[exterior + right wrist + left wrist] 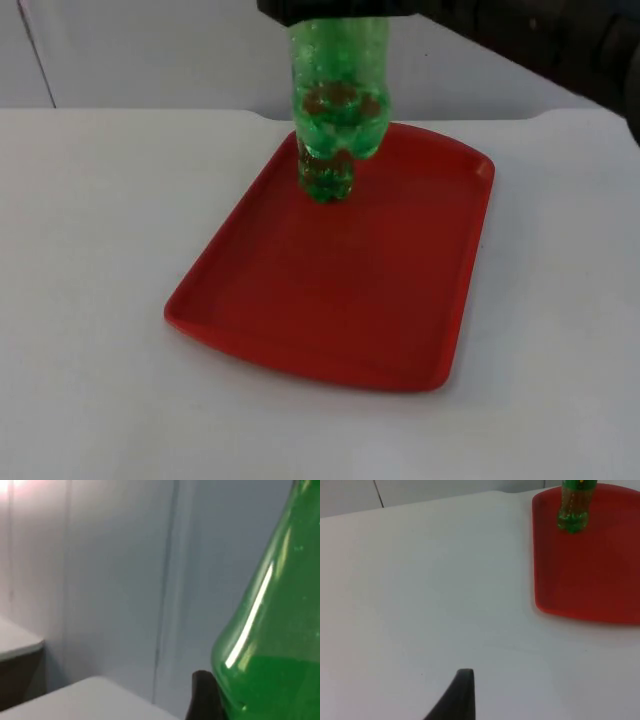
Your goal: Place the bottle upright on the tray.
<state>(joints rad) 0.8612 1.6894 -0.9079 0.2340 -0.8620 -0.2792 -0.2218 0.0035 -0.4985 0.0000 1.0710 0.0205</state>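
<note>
A translucent green plastic bottle [338, 100] hung over the far part of a red rectangular plastic tray [330, 300] with rounded corners, which lay on the white tabletop [90, 250] slightly askew to its edges, towards the far edge by the grey partition wall [150, 50]. The bottle stood roughly upright, its wider base [326, 180] pointing down and reaching close to the tray's floor near the tray's far rim; whether it touched the floor could not be told. Its upper part ran up into the black mass of the right arm, where the right pincer [340, 10] sat directly above the tray's far end; the bottle appeared to hang from it, the fingers closed on it. In the right wrist view, the bottle's glossy green wall [270, 645] lay right against a black fingertip [202, 695], with the partition wall behind.

The left arm waited apart over bare tabletop to the left of the tray. In the left wrist view, one black fingertip [457, 695] of the left pincer showed above the white surface, well away from the tray [590, 580] and the bottle [574, 507]; that pincer was spread open.
</note>
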